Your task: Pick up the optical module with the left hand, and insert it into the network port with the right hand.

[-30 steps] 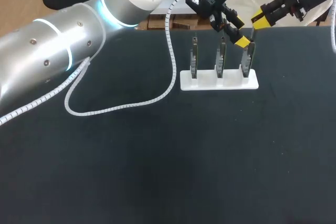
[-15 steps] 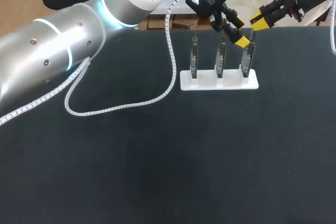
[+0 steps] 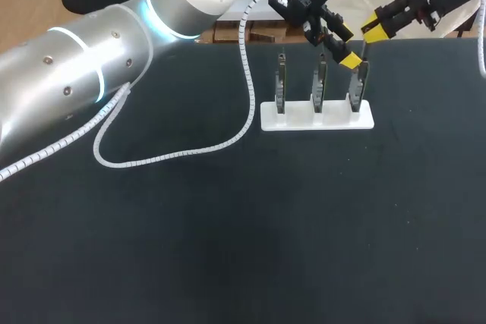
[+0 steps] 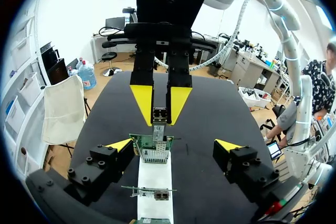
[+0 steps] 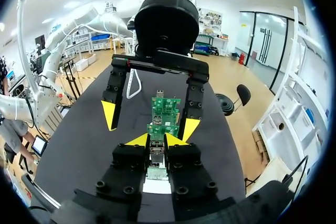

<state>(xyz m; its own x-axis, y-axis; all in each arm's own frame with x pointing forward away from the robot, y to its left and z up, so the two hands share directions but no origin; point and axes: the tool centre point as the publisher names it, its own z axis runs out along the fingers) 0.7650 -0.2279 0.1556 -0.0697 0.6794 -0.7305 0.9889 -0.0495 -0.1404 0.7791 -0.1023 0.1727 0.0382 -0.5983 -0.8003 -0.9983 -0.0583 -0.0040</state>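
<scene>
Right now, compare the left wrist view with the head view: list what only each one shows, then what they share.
Only the left wrist view: the optical module clamped in the right hand at the nearest network card, and the left hand open, with a finger on either side of that card. Only the head view: the whole left arm coming in from the left, and its white cable hanging in a loop above the black table. Both: the two hands together at the end card on the white base.
</scene>
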